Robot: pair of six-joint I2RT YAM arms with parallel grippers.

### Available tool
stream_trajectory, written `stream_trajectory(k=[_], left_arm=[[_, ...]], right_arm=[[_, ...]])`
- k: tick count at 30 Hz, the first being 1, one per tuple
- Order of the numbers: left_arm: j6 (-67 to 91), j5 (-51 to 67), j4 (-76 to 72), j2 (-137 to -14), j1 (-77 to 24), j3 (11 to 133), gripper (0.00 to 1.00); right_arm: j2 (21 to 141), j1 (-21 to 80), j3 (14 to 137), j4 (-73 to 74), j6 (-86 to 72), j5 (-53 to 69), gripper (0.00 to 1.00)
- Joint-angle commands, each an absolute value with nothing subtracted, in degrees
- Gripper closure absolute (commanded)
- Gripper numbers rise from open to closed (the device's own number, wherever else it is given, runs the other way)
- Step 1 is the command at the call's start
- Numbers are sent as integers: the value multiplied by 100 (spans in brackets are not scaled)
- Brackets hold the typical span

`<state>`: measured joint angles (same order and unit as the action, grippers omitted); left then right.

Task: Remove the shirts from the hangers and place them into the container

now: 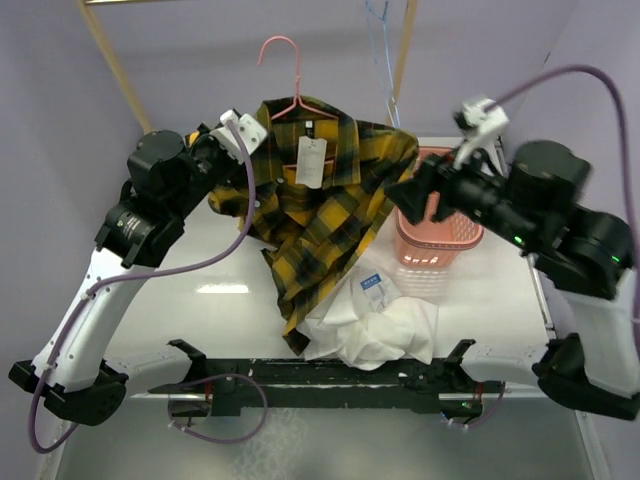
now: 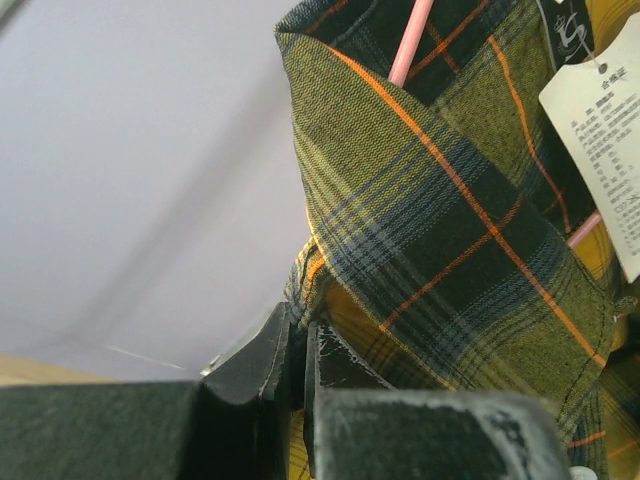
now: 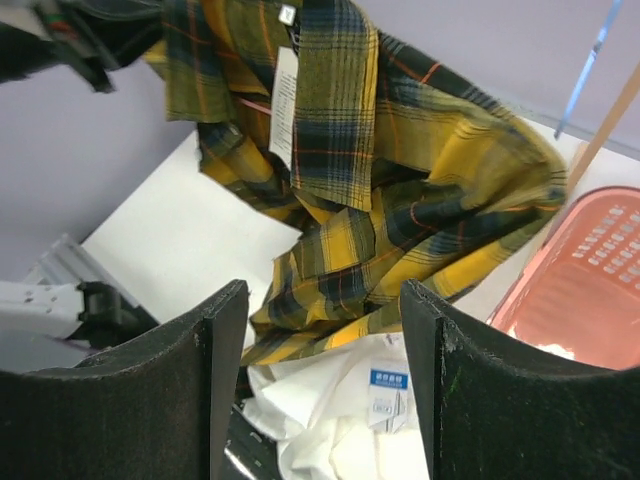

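**Halfway through the laundry job.** A yellow-and-black plaid shirt (image 1: 320,200) hangs over the worktop (image 1: 220,250), still draped on its pink wire hanger (image 2: 412,40). A paper tag (image 1: 311,160) dangles below the collar.

The left tool (image 2: 306,350) sits at the shirt's shoulder on the left side. Its fingers are pressed together, and the wrist view suggests they pinch a fold of the plaid cloth. The right tool (image 3: 325,300) hovers near the opposite side of the garment with its fingers wide apart and nothing between them.

A white shirt (image 1: 380,325) is already off its hanger. It lies crumpled on the worktop near the front edge, its blue-and-white label facing up, partly under the plaid hem and just beside the salmon-pink laundry basket (image 1: 445,235). A light blue wire hanger (image 3: 590,55) hangs bare at the rear.

The basket stands at the right, behind the right arm. Only part of its inside shows, and no shirt can be made out in it.

On this evidence one shirt has been unhooked but not stowed, and the other has yet to leave its hanger. What remains, it appears, is to work the plaid shirt free of the pink wire and then drop both garments into the basket.
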<state>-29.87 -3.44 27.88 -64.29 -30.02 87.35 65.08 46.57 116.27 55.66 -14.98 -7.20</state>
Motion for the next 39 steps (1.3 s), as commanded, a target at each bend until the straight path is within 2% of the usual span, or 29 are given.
stream_trajectory(k=[1, 9, 16, 24, 29, 31, 32, 37, 39], left_arm=[[-2987, -826, 2534, -6418, -3047, 9616, 100], [-2786, -573, 2547, -6082, -3050, 9260, 100], [-2779, -730, 2569, -6122, -3058, 9188, 100], [-2631, -612, 2591, -6053, -3072, 9189, 100], [-2601, -546, 2594, -5949, -3075, 9148, 100], [-2623, -543, 2573, -5882, -3081, 9069, 100], [-2642, -560, 2542, -5846, -3084, 9017, 100], [-2665, -566, 2379, -5714, -3085, 8748, 100], [-2663, -567, 2365, -5715, -3083, 8688, 100]], right_arm=[[7322, 4690, 12062, 5002, -1207, -906, 36], [7543, 4865, 11218, 3735, -1342, -1161, 37], [7673, 5368, 11074, 3227, -1185, -1402, 37], [8239, 6224, 11226, 3003, -715, -3457, 36], [8614, 6385, 11189, 2741, -609, -4609, 38], [8654, 6387, 11117, 2670, -562, -4855, 44], [8658, 6397, 11107, 2691, -542, -4993, 52], [8277, 6399, 10704, 2453, -272, -5639, 98], [8051, 6403, 10466, 2247, -115, -5828, 100]])
